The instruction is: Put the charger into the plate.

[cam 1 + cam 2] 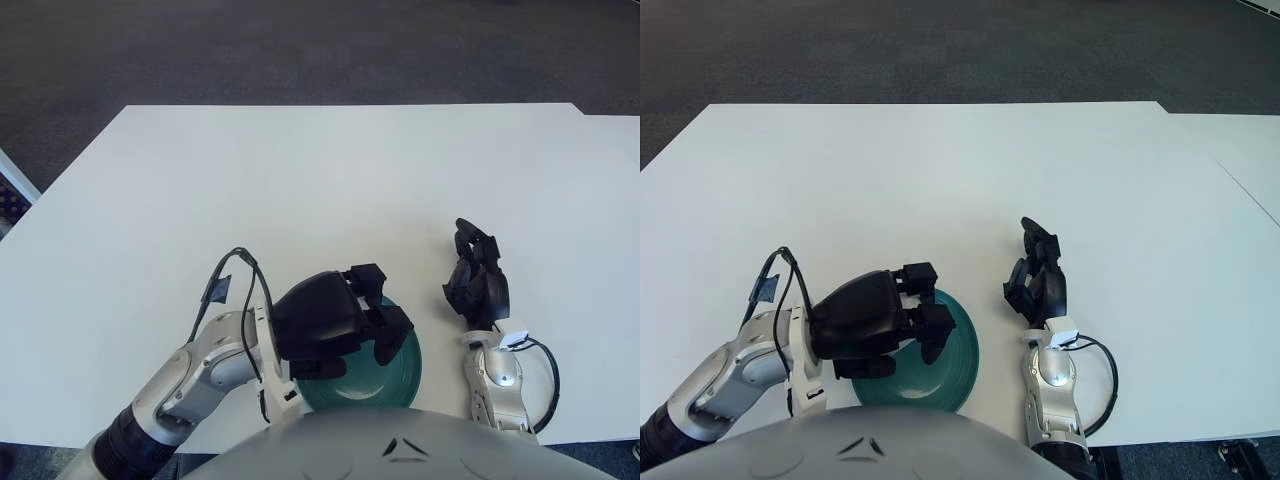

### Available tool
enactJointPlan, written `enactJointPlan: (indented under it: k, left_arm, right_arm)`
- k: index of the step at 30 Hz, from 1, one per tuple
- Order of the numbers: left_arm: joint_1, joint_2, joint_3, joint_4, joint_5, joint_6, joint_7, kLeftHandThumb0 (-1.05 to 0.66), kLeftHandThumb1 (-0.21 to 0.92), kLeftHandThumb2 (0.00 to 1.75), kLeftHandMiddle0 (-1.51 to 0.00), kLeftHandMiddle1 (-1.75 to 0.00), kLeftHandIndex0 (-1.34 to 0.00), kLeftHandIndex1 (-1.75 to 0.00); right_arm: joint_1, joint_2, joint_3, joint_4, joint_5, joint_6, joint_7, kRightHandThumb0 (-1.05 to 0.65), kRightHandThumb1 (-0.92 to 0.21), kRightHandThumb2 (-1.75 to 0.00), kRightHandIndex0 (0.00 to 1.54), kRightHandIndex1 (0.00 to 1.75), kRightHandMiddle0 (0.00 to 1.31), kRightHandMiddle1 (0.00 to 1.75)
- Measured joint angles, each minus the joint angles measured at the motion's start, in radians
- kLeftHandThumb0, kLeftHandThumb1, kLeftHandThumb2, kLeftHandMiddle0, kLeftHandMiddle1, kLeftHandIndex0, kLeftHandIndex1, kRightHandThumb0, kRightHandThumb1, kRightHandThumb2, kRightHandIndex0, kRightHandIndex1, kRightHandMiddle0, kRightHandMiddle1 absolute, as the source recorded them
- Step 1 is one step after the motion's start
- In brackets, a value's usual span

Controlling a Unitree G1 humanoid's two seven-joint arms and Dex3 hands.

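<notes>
A dark green plate [402, 368] stands near the table's front edge. My left hand [340, 320] hovers over the plate's left half, palm down, and hides most of it. A bit of the white charger shows between my left hand's fingers; the visible right part of the plate holds nothing, and whatever is under the left hand is hidden. My right hand [476, 272] shows to the right of the plate, apart from it, with its fingers relaxed and holding nothing.
The white table [330, 180] stretches far ahead and to both sides. A second white table edge [1240, 150] shows at the far right. Dark carpet lies beyond the table.
</notes>
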Motion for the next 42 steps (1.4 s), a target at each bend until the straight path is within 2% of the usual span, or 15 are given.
enactJointPlan:
  k: [4, 6, 7, 8, 9, 10, 11, 12, 15, 18, 26, 29, 33, 38, 42]
  left_arm:
    - [0.004, -0.006, 0.000, 0.000, -0.034, 0.004, -0.002, 0.00, 0.11, 1.55, -0.77, -1.74, -0.55, -1.70]
    - [0.009, -0.012, 0.000, 0.000, -0.051, 0.010, -0.003, -0.01, 0.25, 1.35, -0.68, -1.75, -0.52, -1.58]
    - [0.012, -0.014, -0.001, -0.001, -0.058, 0.014, -0.004, -0.16, 0.37, 1.21, -0.59, -1.75, -0.44, -1.61]
    - [0.017, -0.018, -0.001, -0.002, -0.065, 0.021, -0.005, -0.43, 0.57, 1.02, -0.41, -1.58, -0.28, -1.55]
    - [0.023, -0.021, 0.000, -0.003, -0.070, 0.029, -0.006, -0.60, 0.70, 0.89, -0.30, -1.46, -0.18, -1.50]
    - [0.029, -0.022, 0.000, -0.004, -0.072, 0.036, -0.008, -0.67, 0.74, 0.86, -0.25, -1.34, -0.14, -1.40]
    - [0.034, -0.023, 0.000, -0.004, -0.074, 0.042, -0.009, -0.78, 0.81, 0.81, -0.20, -1.11, -0.09, -1.23]
    - [0.041, -0.024, 0.000, -0.005, -0.075, 0.048, -0.009, -0.85, 0.85, 0.78, -0.19, -0.87, -0.06, -1.07]
    - [0.053, -0.027, 0.002, -0.005, -0.076, 0.060, -0.009, -0.96, 0.90, 0.75, -0.21, -0.45, -0.02, -0.80]
    - [0.060, -0.031, 0.004, -0.006, -0.082, 0.066, -0.009, -1.02, 0.91, 0.75, -0.20, -0.21, -0.01, -0.60]
    - [0.063, -0.042, 0.028, -0.031, -0.090, 0.066, 0.001, -1.05, 0.92, 0.76, -0.11, -0.03, 0.00, -0.30]
    - [0.064, -0.045, 0.042, -0.030, -0.059, 0.048, 0.022, -1.05, 0.92, 0.76, -0.05, -0.02, 0.00, -0.19]
    - [0.061, -0.049, 0.052, -0.024, -0.037, 0.022, 0.045, -1.05, 0.92, 0.76, -0.01, 0.00, 0.00, -0.09]
    - [0.064, -0.049, 0.060, -0.021, -0.027, 0.007, 0.055, -1.05, 0.92, 0.73, 0.00, 0.00, 0.00, -0.01]
    - [0.066, -0.048, 0.062, -0.022, -0.029, 0.009, 0.051, -1.05, 0.92, 0.72, 0.00, 0.00, 0.00, 0.00]
  right_arm:
    - [-0.003, 0.002, 0.000, 0.002, -0.002, -0.003, -0.006, -0.84, -0.92, -0.91, 0.27, 0.00, 0.00, 0.79]
    - [-0.006, 0.003, 0.000, 0.004, -0.004, -0.003, -0.009, -0.84, -0.92, -0.92, 0.27, 0.00, 0.00, 0.78]
    - [-0.008, 0.003, 0.000, 0.005, -0.004, -0.003, -0.010, -0.84, -0.92, -0.92, 0.27, 0.00, 0.00, 0.78]
    - [-0.010, 0.004, 0.000, 0.007, -0.005, -0.003, -0.011, -0.84, -0.92, -0.93, 0.27, 0.00, 0.00, 0.77]
    - [-0.012, 0.004, 0.000, 0.008, -0.006, -0.002, -0.012, -0.84, -0.92, -0.94, 0.27, 0.00, 0.00, 0.77]
    - [-0.014, 0.004, 0.000, 0.009, -0.007, 0.000, -0.012, -0.84, -0.92, -0.95, 0.27, 0.00, 0.00, 0.77]
    - [-0.016, 0.004, 0.001, 0.010, -0.008, 0.005, -0.012, -0.84, -0.92, -0.96, 0.28, 0.01, 0.00, 0.76]
    - [-0.017, 0.004, 0.003, 0.011, -0.010, 0.010, -0.012, -0.84, -0.92, -0.97, 0.28, 0.01, 0.00, 0.76]
    - [-0.022, 0.004, 0.009, 0.012, -0.018, 0.025, -0.014, -0.84, -0.92, -1.00, 0.28, 0.01, 0.00, 0.75]
    - [-0.029, 0.007, 0.022, 0.012, -0.035, 0.042, -0.018, -0.83, -0.92, -1.02, 0.27, 0.00, 0.00, 0.72]
    - [-0.020, 0.043, 0.069, -0.037, -0.035, 0.132, -0.012, -0.76, -0.92, -1.03, 0.27, 0.01, 0.00, 0.72]
    - [0.021, 0.080, 0.123, -0.070, 0.044, 0.133, 0.028, -0.74, -0.92, -1.02, 0.28, 0.01, 0.00, 0.74]
    - [0.062, 0.082, 0.184, -0.098, 0.181, 0.137, 0.136, -0.73, -0.92, -1.02, 0.29, 0.01, 0.00, 0.74]
    - [0.068, 0.081, 0.201, -0.115, 0.374, 0.186, 0.258, -0.73, -0.92, -1.03, 0.28, 0.01, 0.00, 0.68]
    - [0.080, 0.077, 0.208, -0.175, 0.437, 0.252, 0.277, -0.73, -0.92, -1.05, 0.26, 0.00, 0.00, 0.61]
